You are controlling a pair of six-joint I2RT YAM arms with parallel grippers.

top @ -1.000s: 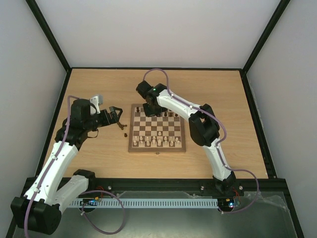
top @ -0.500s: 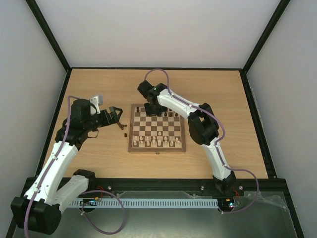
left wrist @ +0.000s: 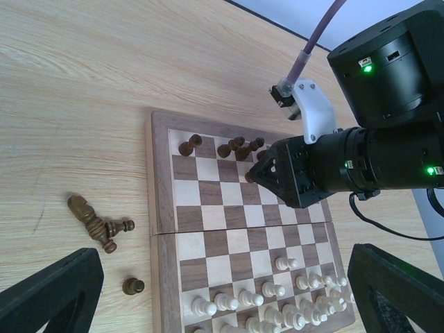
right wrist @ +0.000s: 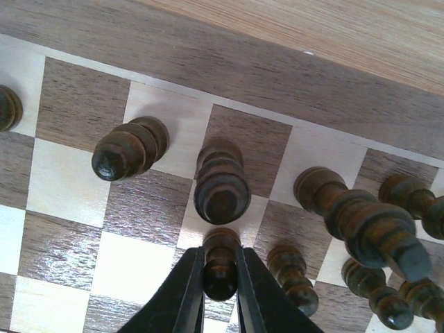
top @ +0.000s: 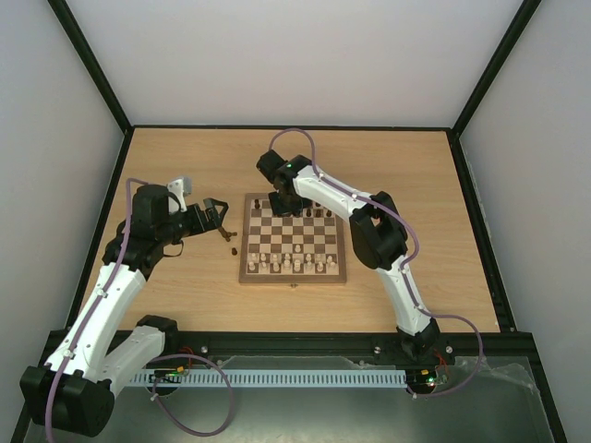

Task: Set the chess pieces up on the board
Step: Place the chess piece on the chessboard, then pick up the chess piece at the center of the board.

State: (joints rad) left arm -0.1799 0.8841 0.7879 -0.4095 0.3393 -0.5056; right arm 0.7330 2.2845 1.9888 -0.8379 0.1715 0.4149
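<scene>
Flanking the right hand (right wrist: 220, 254) and its pinched pawn (right wrist: 220, 280), chess pieces (right wrist: 220, 191) crowd close.

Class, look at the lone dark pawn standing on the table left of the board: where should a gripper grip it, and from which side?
Probably from straight above, closing on the round head. The pawn stands upright, apart from the fallen pieces and the board, so fingers fit on either side.

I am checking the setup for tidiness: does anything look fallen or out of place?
Yes. A few dark chess pieces lie toppled in a heap on the table, beside the board, and one more dark piece sits alone nearby. None is on a square.
</scene>
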